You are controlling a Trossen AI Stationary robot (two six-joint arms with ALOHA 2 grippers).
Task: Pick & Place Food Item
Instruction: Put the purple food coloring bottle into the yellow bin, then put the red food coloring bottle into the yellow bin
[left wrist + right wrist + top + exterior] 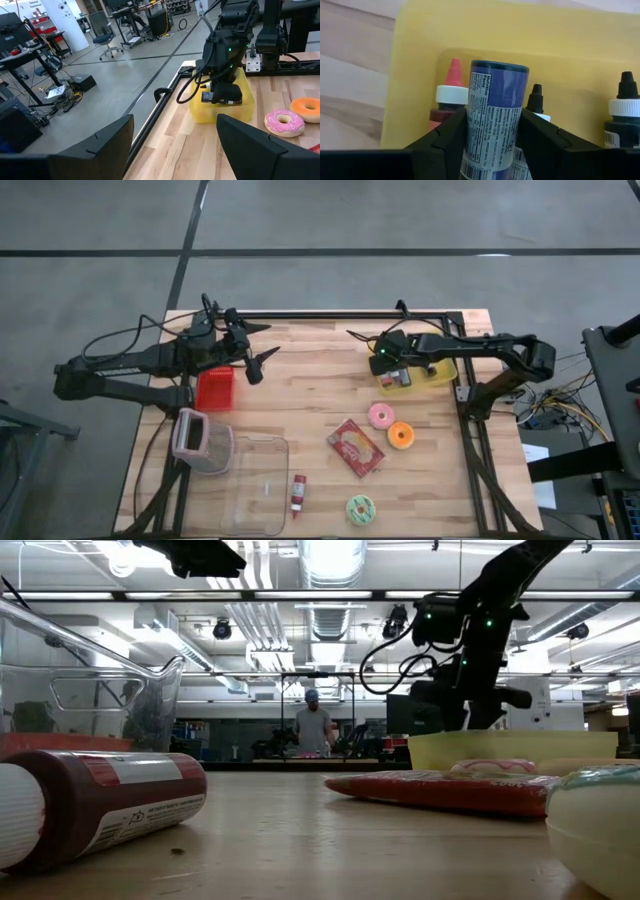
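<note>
Currently the right pincer (492, 135) pinches a blue labelled cylindrical bottle (492, 115) inside the yellow plastic bin (470, 30). Left pincer (255, 350) hangs spread over the wooden surface (310, 395).

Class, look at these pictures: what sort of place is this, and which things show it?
Probably a robotics lab or workshop: bare ceiling ducts, benches and an office chair on a concrete floor, and a person working at a far bench.
</note>
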